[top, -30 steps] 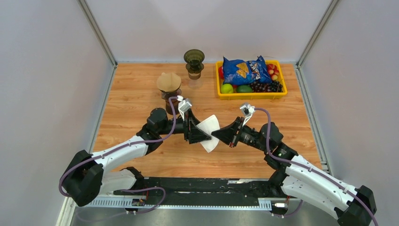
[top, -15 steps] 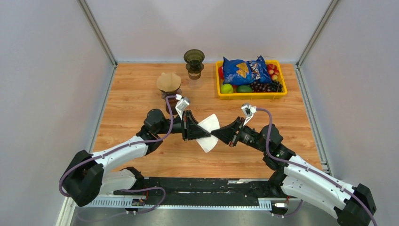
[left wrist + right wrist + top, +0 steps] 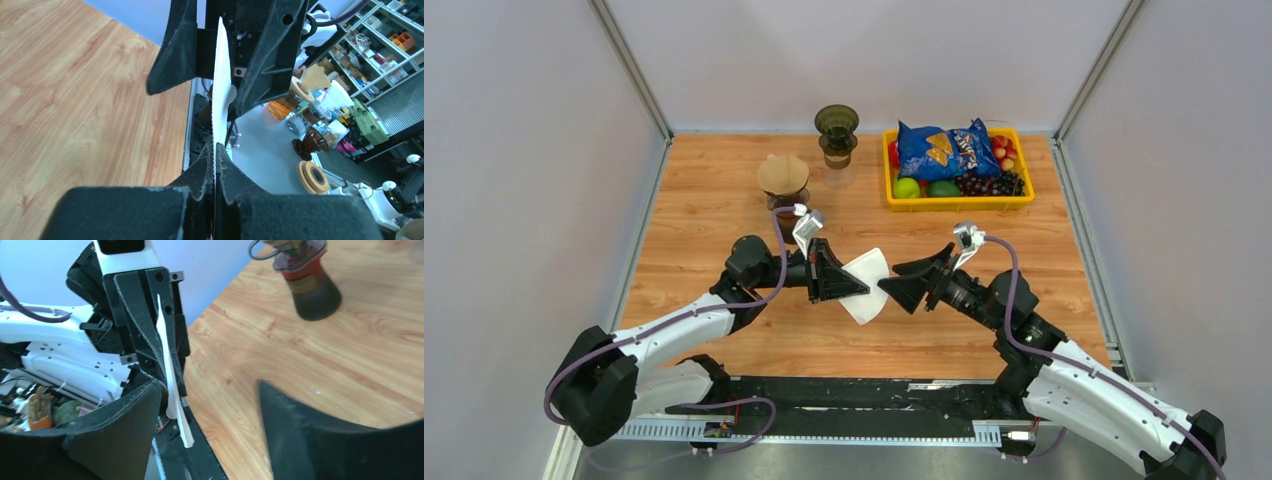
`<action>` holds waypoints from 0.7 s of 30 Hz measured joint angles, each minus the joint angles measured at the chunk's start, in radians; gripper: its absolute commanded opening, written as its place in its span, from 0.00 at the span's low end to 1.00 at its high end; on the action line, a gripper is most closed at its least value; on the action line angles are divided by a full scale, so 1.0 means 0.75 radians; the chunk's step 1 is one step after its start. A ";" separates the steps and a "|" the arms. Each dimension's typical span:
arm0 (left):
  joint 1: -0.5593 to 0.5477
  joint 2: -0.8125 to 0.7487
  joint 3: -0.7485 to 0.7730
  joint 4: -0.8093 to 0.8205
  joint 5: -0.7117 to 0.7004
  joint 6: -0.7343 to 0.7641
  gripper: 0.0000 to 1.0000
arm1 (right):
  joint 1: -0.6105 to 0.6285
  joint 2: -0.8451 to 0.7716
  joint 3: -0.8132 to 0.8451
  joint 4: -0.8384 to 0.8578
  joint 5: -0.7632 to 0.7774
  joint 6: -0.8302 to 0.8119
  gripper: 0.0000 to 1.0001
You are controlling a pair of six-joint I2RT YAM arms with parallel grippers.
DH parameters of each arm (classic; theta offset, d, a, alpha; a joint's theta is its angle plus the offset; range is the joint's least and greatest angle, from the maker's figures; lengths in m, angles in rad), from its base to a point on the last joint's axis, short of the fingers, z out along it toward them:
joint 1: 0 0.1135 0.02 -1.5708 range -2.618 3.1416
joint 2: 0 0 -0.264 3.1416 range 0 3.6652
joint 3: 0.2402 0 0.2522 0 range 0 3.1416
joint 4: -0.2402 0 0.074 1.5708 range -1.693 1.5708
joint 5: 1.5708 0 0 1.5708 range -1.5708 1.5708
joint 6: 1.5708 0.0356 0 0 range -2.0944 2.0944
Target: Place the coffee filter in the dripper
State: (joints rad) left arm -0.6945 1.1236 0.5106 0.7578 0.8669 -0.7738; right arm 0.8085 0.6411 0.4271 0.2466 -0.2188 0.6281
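Observation:
The white paper coffee filter [image 3: 866, 285] hangs above the table's middle, pinched at its left edge by my left gripper [image 3: 852, 289], which is shut on it. In the left wrist view the filter [image 3: 220, 90] stands edge-on between the closed jaws of the left gripper [image 3: 214, 152]. My right gripper [image 3: 897, 284] sits just right of the filter, open, its fingers [image 3: 172, 60] either side of the paper without gripping it. The right wrist view shows the filter [image 3: 169, 360] in front of the wide-open right gripper [image 3: 207, 385]. The dark cone-shaped dripper [image 3: 836, 128] stands at the back centre.
A brown vessel with a tan top [image 3: 782, 182] stands left of the dripper, just behind the left arm. A yellow tray [image 3: 959, 203] with a blue snack bag [image 3: 944, 147] and fruit sits at the back right. White walls close in both sides.
My left gripper has shut on the filter. My right gripper has let go of it, opened wide and drawn back slightly to the right.

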 measured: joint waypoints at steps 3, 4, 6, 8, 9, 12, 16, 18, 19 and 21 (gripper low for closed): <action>0.000 -0.024 -0.006 -0.014 -0.018 0.016 0.00 | 0.000 -0.060 0.001 -0.070 0.092 -0.044 0.85; 0.000 -0.030 -0.007 -0.020 -0.027 0.021 0.00 | 0.000 -0.079 0.001 -0.096 0.123 -0.064 0.86; 0.000 -0.034 -0.007 -0.024 -0.042 0.026 0.00 | -0.001 -0.105 0.001 -0.133 0.174 -0.095 0.89; 0.000 -0.034 -0.007 -0.033 -0.053 0.027 0.00 | 0.000 -0.120 0.001 -0.167 0.204 -0.137 0.90; 0.000 -0.034 -0.007 -0.036 -0.056 0.027 0.00 | 0.000 -0.124 0.001 -0.184 0.210 -0.156 0.91; 0.000 -0.034 -0.007 -0.050 -0.072 0.028 0.00 | -0.001 -0.125 0.001 -0.222 0.214 -0.211 0.91; 0.000 -0.034 -0.007 -0.057 -0.089 0.030 0.00 | 0.000 -0.119 0.003 -0.269 0.224 -0.255 0.92; 0.000 -0.034 -0.007 -0.058 -0.092 0.031 0.00 | 0.000 -0.116 0.007 -0.281 0.238 -0.273 0.92; 0.000 -0.034 -0.007 -0.058 -0.093 0.033 0.00 | 0.000 -0.116 0.010 -0.287 0.247 -0.281 0.93; 0.000 -0.034 -0.007 -0.068 -0.101 0.041 0.00 | 0.000 -0.117 0.016 -0.305 0.256 -0.293 0.93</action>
State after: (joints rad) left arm -0.6945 1.0985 0.5053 0.7071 0.7914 -0.7433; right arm 0.8085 0.5533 0.4389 0.0177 -0.0265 0.4080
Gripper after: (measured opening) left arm 0.008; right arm 0.923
